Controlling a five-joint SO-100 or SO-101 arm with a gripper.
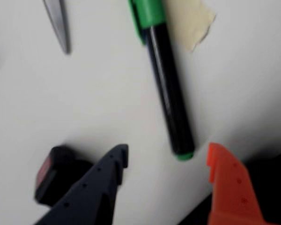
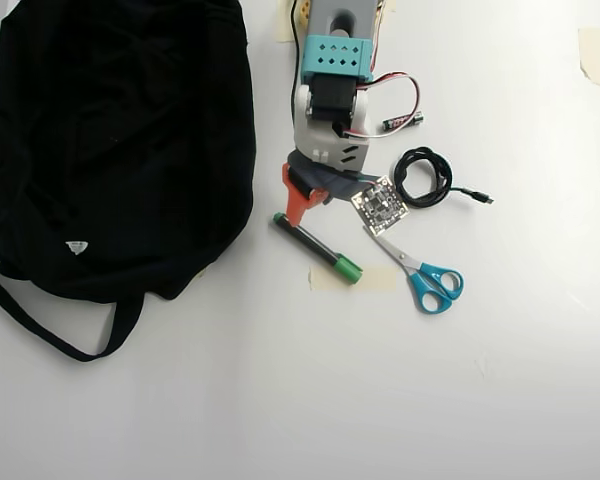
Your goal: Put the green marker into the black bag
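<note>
Currently the gripper (image 1: pixel 166 161) is held part open and empty just above the table (image 2: pixel 500 400), its dark finger and orange finger set either side of the marker's small green end tip in the wrist view; this spread is judged to be a pre-grasp alignment, with nothing clamped yet. The marker (image 2: pixel 317 248) lies flat on the white surface, its green cap resting on a strip of tape (image 2: pixel 375 280) at the right in the overhead view, and its tip end just beside the orange finger. The bag (image 2: pixel 120 140) is spread at the left, near the marker but apart from it, presumably placed within reach for the drop. The scissors (image 2: pixel 427 277) and a coiled cable (image 2: pixel 423 176) lie to the right. A small black block (image 1: pixel 54 173) is seen beside the dark finger. The table is plain white and evenly lit; nothing of the room beyond it is shown.
</note>
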